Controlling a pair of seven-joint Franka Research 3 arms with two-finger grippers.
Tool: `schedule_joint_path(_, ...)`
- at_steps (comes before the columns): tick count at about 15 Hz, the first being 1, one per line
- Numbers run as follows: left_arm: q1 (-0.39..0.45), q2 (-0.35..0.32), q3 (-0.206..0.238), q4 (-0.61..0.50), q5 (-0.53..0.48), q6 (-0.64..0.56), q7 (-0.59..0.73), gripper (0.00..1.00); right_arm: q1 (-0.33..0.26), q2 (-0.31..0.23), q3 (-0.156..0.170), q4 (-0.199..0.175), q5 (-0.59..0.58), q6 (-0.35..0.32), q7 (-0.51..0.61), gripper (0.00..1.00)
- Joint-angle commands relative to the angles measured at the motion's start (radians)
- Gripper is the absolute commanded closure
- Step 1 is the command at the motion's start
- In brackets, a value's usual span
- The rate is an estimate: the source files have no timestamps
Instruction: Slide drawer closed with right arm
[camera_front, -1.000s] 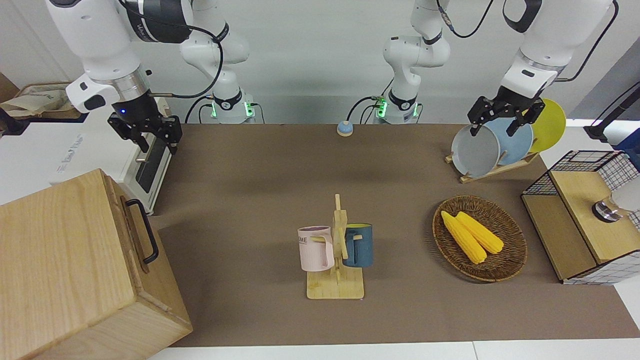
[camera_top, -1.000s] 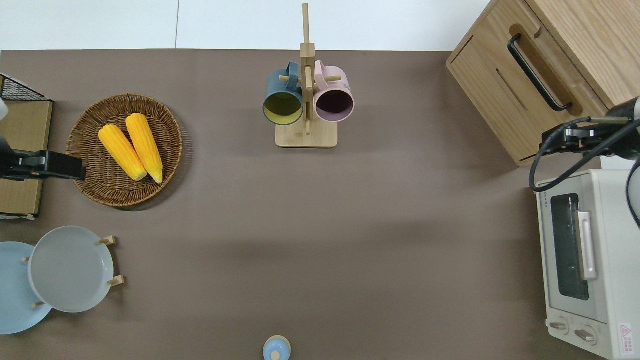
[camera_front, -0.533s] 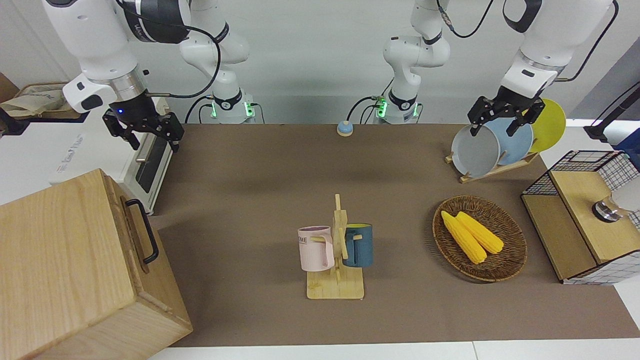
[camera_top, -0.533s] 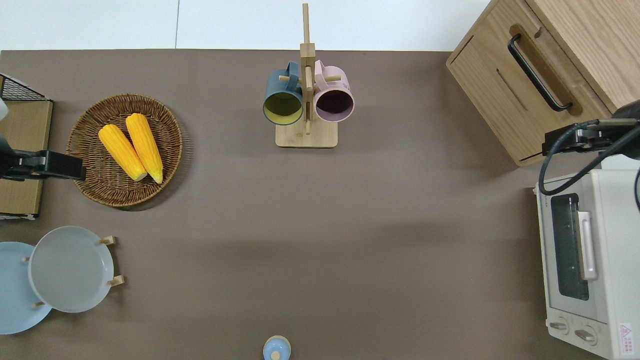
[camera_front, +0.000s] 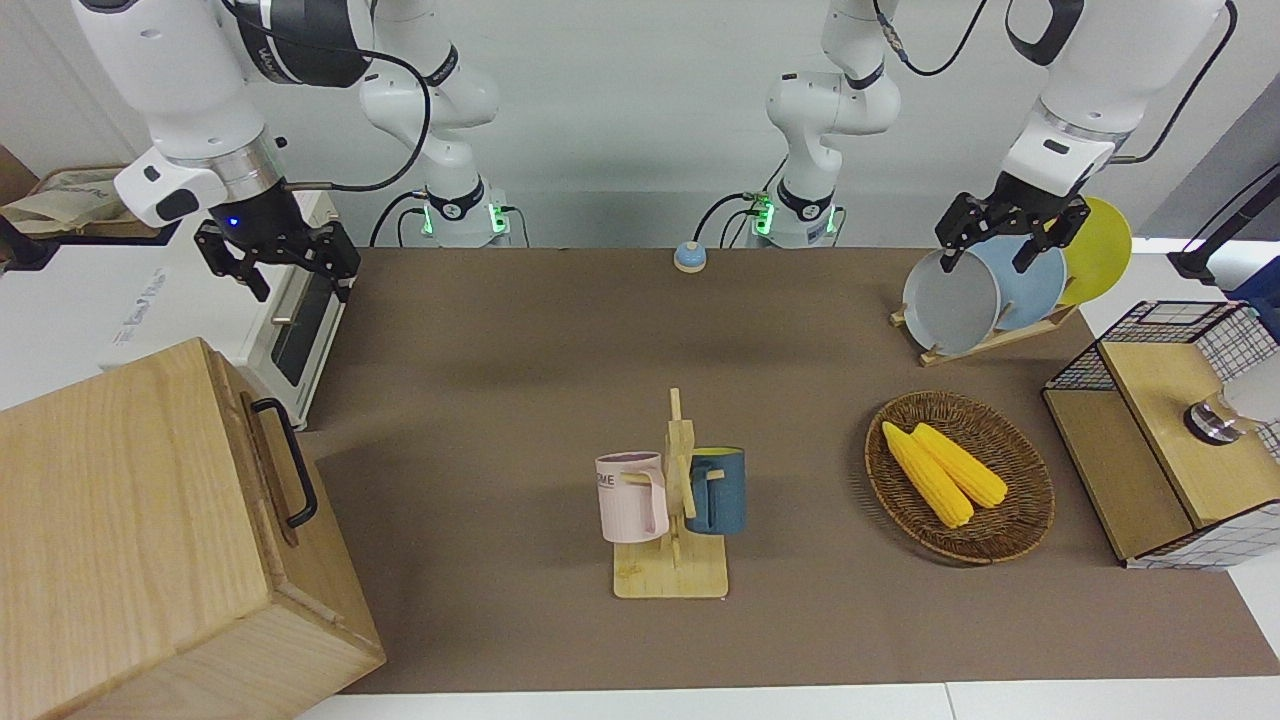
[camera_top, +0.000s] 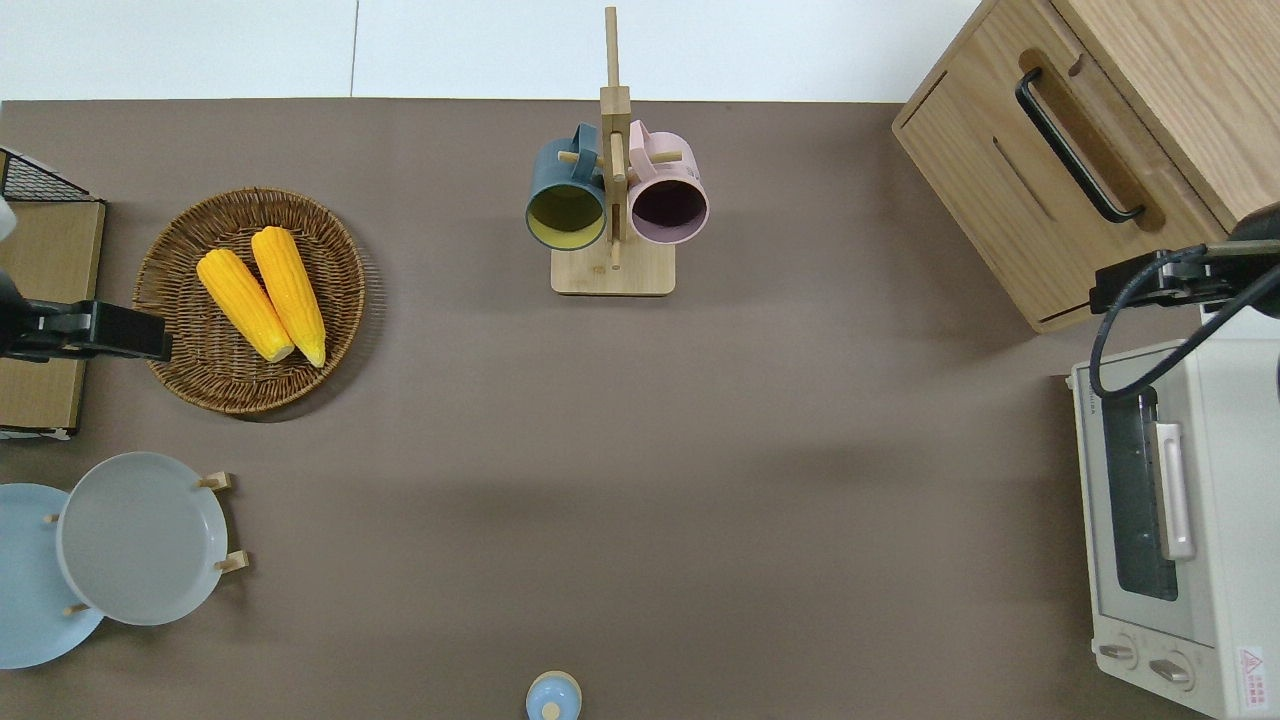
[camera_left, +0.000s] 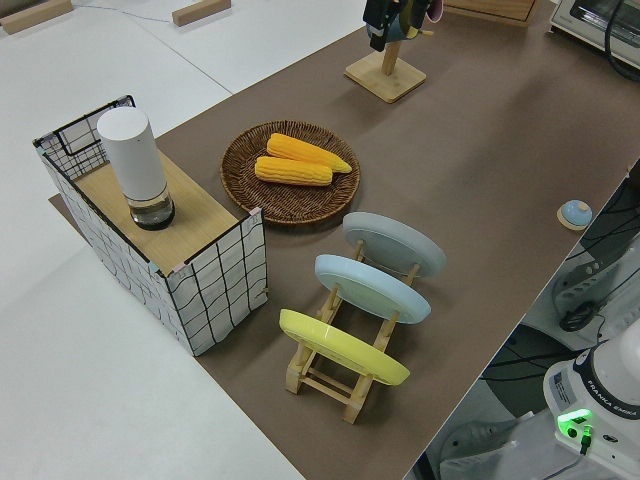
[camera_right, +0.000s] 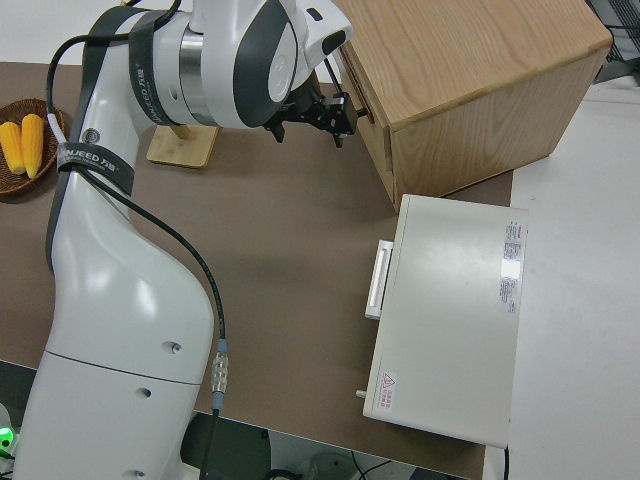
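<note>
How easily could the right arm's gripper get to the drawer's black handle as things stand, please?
Probably easily: the right gripper hangs open over the gap between the white oven and the drawer, and nothing stands between it and the handle.

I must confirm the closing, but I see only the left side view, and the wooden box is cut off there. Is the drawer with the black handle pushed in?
Observer: It appears so. In the overhead view the drawer shows no gap to the box.
Operator: Does the right gripper touch the handle?
Observer: No. The right gripper is apart from the handle, over the gap between box and oven.
Operator: And its fingers?
Observer: Open, holding nothing.
</note>
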Motion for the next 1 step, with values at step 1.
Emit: schedule_joint_path(1, -0.017, 0.013, 0.017, 0.020, 0.012, 0.000, 0.008, 0.00, -0.009, -0.011, 0.003, -0.001, 0.023, 0.001, -0.031, 0.011)
